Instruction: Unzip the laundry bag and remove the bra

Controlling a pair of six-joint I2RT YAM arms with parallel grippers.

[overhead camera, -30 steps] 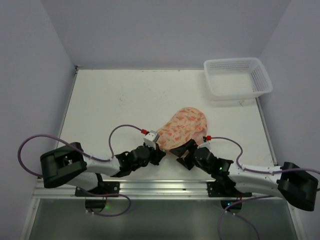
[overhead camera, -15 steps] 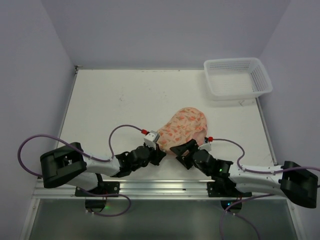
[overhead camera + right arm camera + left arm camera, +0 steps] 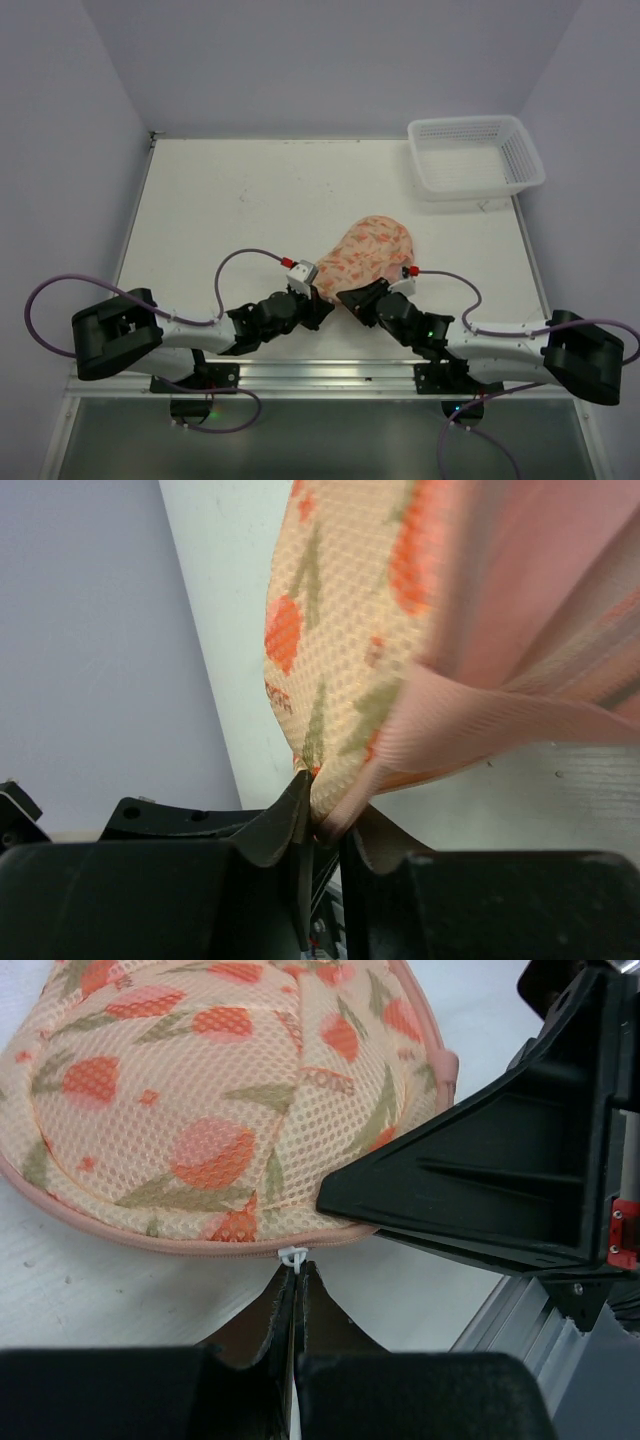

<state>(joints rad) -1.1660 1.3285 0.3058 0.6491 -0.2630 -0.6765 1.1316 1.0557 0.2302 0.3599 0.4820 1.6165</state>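
Note:
The laundry bag (image 3: pixel 368 252) is a peach dome with orange print and lies on the table near the front middle. Its pink zip trim (image 3: pixel 150 1240) runs along the near rim in the left wrist view. My left gripper (image 3: pixel 293 1272) is shut on the small white zip pull (image 3: pixel 291 1256) at that rim. My right gripper (image 3: pixel 325 825) is shut on the bag's edge, pinching printed mesh (image 3: pixel 345 640) and a pink ribbed band (image 3: pixel 470 725). In the top view both grippers, left (image 3: pixel 318 303) and right (image 3: pixel 350 300), meet at the bag's near end. The bra is hidden.
A white lattice basket (image 3: pixel 474 155) stands at the back right of the table. The right arm's black body (image 3: pixel 500 1175) sits close beside the left gripper. The table's metal front rail (image 3: pixel 330 372) runs along its near edge.
My right gripper has slid left and forward to the bag's near edge and closed on it. The left gripper has stayed shut on the zip pull.

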